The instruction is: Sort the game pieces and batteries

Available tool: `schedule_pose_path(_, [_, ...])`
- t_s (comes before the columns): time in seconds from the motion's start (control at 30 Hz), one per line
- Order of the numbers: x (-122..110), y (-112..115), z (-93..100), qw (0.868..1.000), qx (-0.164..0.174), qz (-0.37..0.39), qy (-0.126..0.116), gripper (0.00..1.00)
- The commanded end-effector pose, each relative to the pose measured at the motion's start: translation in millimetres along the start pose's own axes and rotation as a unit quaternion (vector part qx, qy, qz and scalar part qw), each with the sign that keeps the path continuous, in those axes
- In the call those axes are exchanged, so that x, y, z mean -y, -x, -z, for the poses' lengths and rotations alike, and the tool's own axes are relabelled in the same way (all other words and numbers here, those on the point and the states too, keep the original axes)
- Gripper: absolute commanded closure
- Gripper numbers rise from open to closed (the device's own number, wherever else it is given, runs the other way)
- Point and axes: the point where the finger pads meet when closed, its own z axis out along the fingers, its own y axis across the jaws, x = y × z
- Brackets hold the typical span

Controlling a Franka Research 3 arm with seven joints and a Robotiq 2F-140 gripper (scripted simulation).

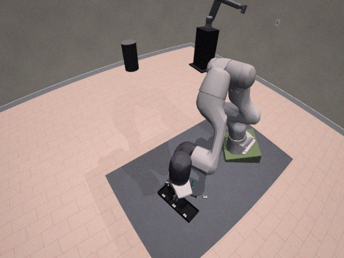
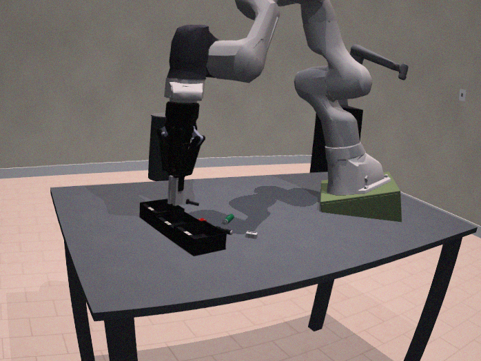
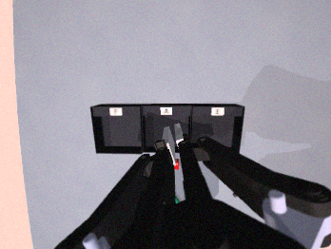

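Black gripper (image 1: pixel 175 198) (image 2: pixel 176 202) (image 3: pixel 174 133) points downward at the bins (image 1: pixel 179 212) (image 2: pixel 209 246) (image 3: pixel 142 129), jaws nearly closed, gripping nothing; green cylinder (image 1: pixel 193 183) (image 2: pixel 229 218) (image 3: pixel 176 201) lies nearby.

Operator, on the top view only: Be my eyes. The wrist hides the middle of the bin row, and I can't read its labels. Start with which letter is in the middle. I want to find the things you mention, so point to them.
Observer: The wrist view shows A on the middle bin (image 1: pixel 182 205) (image 2: pixel 166 229) (image 3: pixel 149 125).
Operator: Good. Tell me what the arm is hiding on its base side of the row.
Observer: A small red thing (image 2: pixel 202 220) (image 3: pixel 176 164), outside the bins, just behind the row in the exterior view. I can't tell what it is.
Operator: Now report the tool.
Observer: The tool (image 1: pixel 175 198) (image 2: pixel 175 202) (image 3: pixel 174 133) looks shut, its pads drawn close together in the exterior view, with nothing visible held between them.
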Motion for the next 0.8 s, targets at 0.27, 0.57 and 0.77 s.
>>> schedule_pose_path(0.27, [11.4, 1.3, 1.3, 1.0, 0.008, -0.001, 0.0, 0.95])
schedule_pose_path(0.57, [54.5, -11.6, 1.1, 1.0, 0.008, -0.001, 0.0, 0.95])
schedule_pose_path(0.77, [73.7, -17.4, 1.0, 1.0, 0.008, -0.001, 0.0, 0.95])
